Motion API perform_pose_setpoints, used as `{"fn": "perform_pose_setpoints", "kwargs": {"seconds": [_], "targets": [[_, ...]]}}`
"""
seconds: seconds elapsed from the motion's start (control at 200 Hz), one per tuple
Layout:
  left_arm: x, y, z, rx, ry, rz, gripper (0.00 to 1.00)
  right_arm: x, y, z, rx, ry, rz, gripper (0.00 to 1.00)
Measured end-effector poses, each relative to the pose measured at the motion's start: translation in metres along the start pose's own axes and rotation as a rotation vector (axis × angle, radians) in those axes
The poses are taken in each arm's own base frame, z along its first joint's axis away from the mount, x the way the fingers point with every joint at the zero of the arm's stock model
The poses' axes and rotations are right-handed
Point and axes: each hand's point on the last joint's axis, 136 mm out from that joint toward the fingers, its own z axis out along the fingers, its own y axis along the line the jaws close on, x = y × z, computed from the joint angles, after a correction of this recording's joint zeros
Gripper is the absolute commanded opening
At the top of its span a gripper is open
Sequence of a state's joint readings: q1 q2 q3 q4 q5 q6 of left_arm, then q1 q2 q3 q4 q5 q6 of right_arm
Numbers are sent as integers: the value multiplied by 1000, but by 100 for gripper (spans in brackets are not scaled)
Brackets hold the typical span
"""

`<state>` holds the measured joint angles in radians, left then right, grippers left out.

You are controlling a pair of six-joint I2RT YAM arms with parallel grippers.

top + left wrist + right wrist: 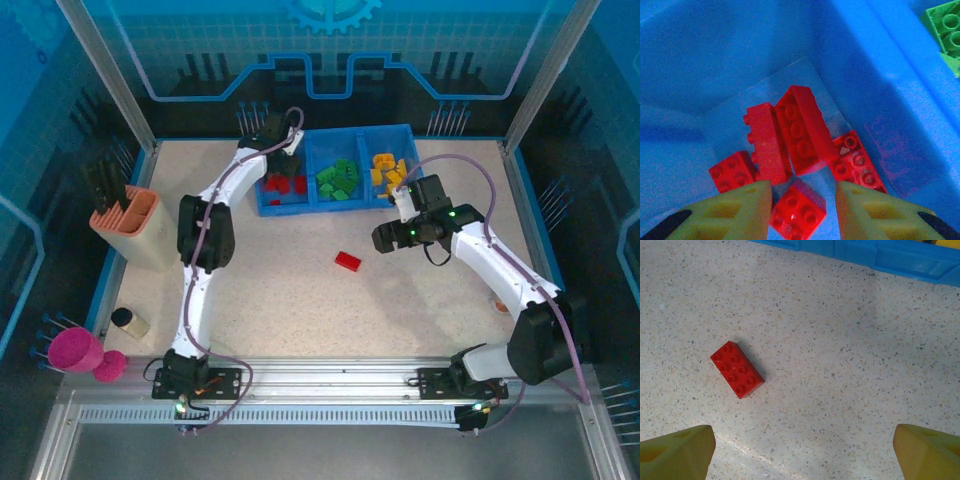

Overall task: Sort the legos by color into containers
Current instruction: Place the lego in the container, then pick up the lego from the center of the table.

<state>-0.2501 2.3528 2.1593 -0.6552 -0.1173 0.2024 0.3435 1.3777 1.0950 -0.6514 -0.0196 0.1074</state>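
The blue tray at the back has three compartments: red legos on the left, green legos in the middle, yellow legos on the right. My left gripper hangs over the red compartment. Its jaws are open, with a small red brick lying loose between the fingers beside several other red bricks. One red brick lies alone on the table. My right gripper hovers just right of it, wide open and holding nothing; the brick sits ahead on the left.
A peach tool holder stands at the left edge, with a small round can and a pink object nearer the front left. The tray's front wall runs along the top of the right wrist view.
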Motion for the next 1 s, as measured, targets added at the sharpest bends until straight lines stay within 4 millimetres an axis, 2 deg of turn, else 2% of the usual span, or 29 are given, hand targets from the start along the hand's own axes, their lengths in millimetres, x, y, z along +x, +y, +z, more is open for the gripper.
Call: {"fn": "perform_pose_setpoints", "kwargs": {"seconds": [0.13, 0.23, 0.33, 0.445, 0.545, 0.62, 0.676, 0.721, 0.841, 1.001], "targets": [[2, -3, -38, 4, -13, -17, 39, 0, 0, 0, 0, 0, -3, 94], [12, -16, -73, 16, -19, -7, 42, 0, 0, -1, 0, -2, -4, 95], [30, -48, -105, 52, -18, 54, 43, 0, -1, -2, 1, -3, -2, 95], [62, -102, -130, 123, -13, 234, 45, -3, -3, -6, 6, -10, 1, 96], [101, -145, -140, 219, -17, 422, 51, -7, -6, -10, 11, -20, 5, 96], [131, -158, -144, 292, -11, 520, 54, -9, -9, -14, 17, -28, 8, 96], [145, -162, -147, 338, -10, 560, 54, -10, -11, -18, 21, -33, 12, 96], [150, -165, -149, 373, -18, 591, 54, -11, -13, -21, 25, -40, 15, 96], [145, -181, -155, 445, -91, 668, 54, -17, -15, -30, 29, -65, 20, 97], [154, -200, -152, 509, -132, 784, 55, -19, -15, -32, 29, -74, 21, 97]]}}
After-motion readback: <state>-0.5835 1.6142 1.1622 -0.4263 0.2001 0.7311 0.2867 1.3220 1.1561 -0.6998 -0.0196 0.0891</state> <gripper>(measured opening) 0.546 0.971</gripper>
